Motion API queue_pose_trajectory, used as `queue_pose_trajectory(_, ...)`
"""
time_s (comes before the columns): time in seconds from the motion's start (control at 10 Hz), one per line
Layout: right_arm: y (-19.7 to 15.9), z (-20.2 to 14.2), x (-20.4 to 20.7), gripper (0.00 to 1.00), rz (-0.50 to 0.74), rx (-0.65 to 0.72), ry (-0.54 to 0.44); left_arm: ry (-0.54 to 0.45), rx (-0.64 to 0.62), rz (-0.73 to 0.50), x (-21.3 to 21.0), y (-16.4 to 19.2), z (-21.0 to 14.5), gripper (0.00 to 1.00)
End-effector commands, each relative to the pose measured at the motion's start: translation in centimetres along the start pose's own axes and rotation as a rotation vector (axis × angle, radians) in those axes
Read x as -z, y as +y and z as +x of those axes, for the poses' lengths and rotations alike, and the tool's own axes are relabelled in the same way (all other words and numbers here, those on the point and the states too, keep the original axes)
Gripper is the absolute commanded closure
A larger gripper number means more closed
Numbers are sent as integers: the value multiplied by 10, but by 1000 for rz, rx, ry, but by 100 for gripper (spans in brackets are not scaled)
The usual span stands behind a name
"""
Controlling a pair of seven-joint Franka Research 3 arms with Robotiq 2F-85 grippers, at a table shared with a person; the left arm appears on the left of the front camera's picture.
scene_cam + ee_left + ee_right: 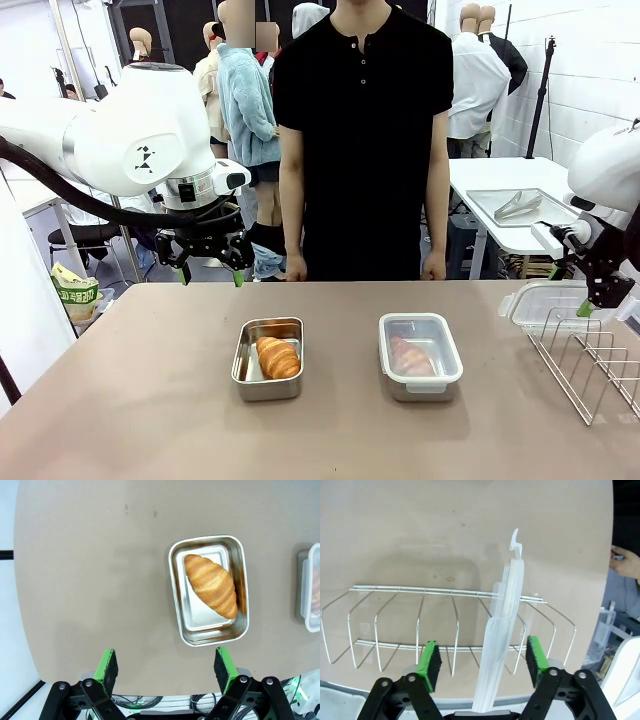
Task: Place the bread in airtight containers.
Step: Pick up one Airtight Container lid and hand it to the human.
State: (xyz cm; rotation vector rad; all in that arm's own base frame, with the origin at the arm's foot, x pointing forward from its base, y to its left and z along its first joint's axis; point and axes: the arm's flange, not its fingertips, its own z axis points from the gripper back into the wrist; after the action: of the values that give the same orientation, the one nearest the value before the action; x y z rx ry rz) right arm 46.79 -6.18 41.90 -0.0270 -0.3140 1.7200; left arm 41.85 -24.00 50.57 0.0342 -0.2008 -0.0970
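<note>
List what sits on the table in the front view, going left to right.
Open tin holding a croissant → lidded tin with a croissant showing through the lid → loose lid standing in the wire rack at the right edge, between the right gripper's fingers.

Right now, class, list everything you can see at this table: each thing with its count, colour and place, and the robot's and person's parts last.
Croissants: two, golden-brown; one in the open tin, one under the lidded tin's lid.
Tins: two, shiny steel; open one mid-table left, lidded one mid-table right.
Loose lid: one, translucent; standing on edge in the wire rack, between the right gripper's fingers.
Wire rack: one, silver; table's right edge.
Table: one, brown.
Left gripper: open, above the table's far left.
Right gripper: open around the loose lid.
Person: black shirt, far side.
</note>
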Motion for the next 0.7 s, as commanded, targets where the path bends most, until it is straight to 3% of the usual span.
queue_pose_trajectory(0.0,-3,0,2,61,7,9,-3,2,3,5,-2,2,1,0)
queue_pose_trajectory(0.2,-2,-1,0,95,4,6,0,2,3,5,-2,2,1,0)
queue_pose_trajectory(0.3,-2,-2,0,100,6,6,1,2,3,5,-2,2,1,0)
queue_pose_trajectory(0.6,-2,-1,0,100,14,10,3,2,3,5,-2,2,1,0)
